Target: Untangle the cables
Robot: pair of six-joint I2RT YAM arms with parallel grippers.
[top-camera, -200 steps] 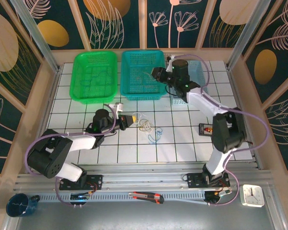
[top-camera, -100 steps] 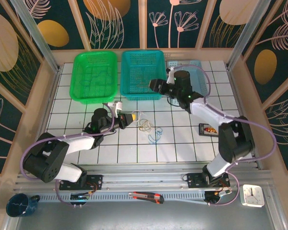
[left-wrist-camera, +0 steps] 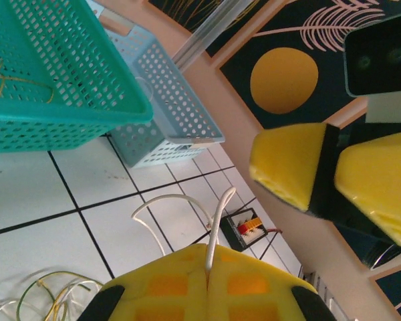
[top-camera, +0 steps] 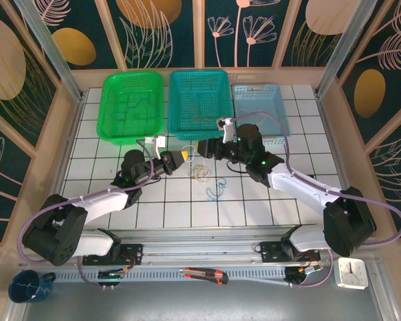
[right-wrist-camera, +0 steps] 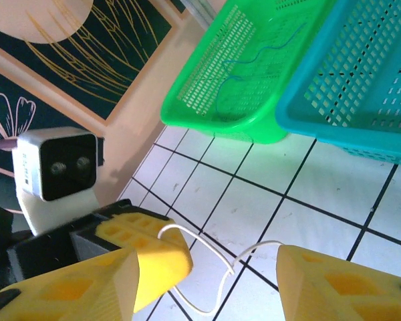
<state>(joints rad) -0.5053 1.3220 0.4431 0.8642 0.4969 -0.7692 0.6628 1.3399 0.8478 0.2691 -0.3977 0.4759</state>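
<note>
Since a second ago the right arm is seen swung away from the teal basket (top-camera: 187, 131) and out over the tiled table (top-camera: 107, 194), so that the right gripper (top-camera: 204, 148) is now set nose to nose with the left gripper (top-camera: 182, 158), which itself is carried a little farther from its base. The left gripper's yellow jaws are pressed fully together, and a thin white cable (left-wrist-camera: 218, 217) is pinched between them, rising from the seam and curling over in a loop above the tiles. The right gripper's jaws are held about halfway apart with nothing gripped; in the right wrist view the white cable's loop is seen lying in the gap between them, apart from both pads. Just beside the two grippers, on the table, a loose clump of yellow-tan and green cables (top-camera: 200, 172) is left lying, and a blue cable (top-camera: 216, 192) is looped near it on the side toward the arm bases. A thin blue wire (right-wrist-camera: 254, 57) is seen inside the green basket (top-camera: 120, 93), and a yellowish wire (left-wrist-camera: 17, 83) inside the teal one.
</note>
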